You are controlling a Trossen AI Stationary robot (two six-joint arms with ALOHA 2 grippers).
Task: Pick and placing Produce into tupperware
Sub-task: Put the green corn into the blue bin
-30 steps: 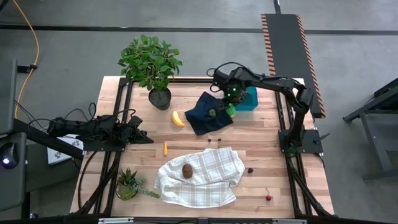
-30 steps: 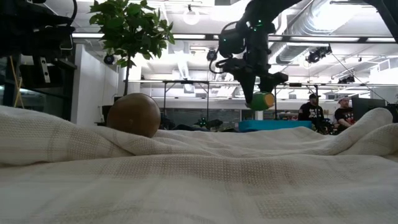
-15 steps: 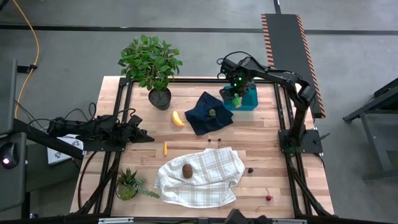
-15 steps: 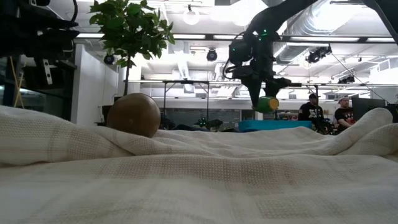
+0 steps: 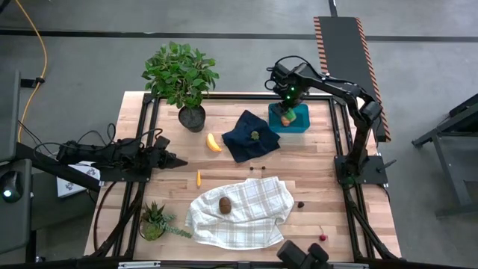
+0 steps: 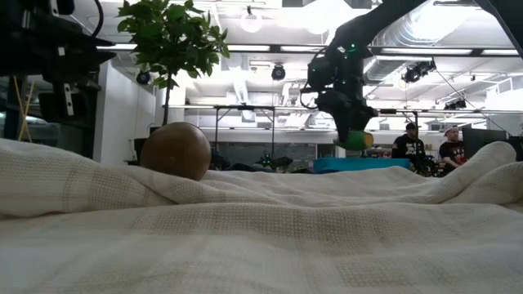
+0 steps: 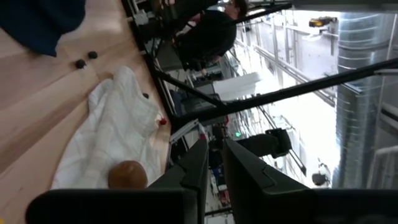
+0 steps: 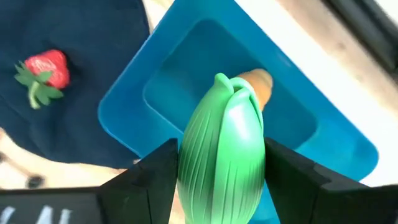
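Note:
My right gripper point(image 5: 286, 112) hangs over the teal-blue tupperware point(image 5: 296, 121), shut on a bright green piece with an orange tip point(image 8: 224, 146). The low view shows this piece point(image 6: 357, 140) just above the tupperware point(image 6: 359, 164). The tupperware's hollow point(image 8: 186, 87) lies directly below the piece. The banana point(image 5: 213, 143) and a small orange piece point(image 5: 199, 178) lie on the wood. The brown kiwi-like piece point(image 5: 224, 205) rests on the checked cloth. Dark red cherries point(image 5: 323, 237) lie near the table's near right corner. My left gripper point(image 5: 175, 160) waits shut at the table's left side. My right gripper pinches the green piece across its wide green body point(image 8: 186, 162), one finger point(image 8: 152, 180) on each flank. The fingers come from above, pointing down. The piece is lifted clear and hangs below the fingers, its orange tip point(image 8: 258, 84) pointing sideways, toward the table's near side.
A dark navy cloth point(image 5: 250, 136) with a small strawberry point(image 8: 40, 71) on it lies left of the tupperware. A checked cloth point(image 5: 243, 213) covers the near middle. One potted plant point(image 5: 183, 78) stands at the far edge and another point(image 5: 154, 222) at the near left. People show in the room behind.
My right gripper has carried the green piece from above the navy cloth toward the table's far right, to above the tupperware. It has stayed shut on the piece.

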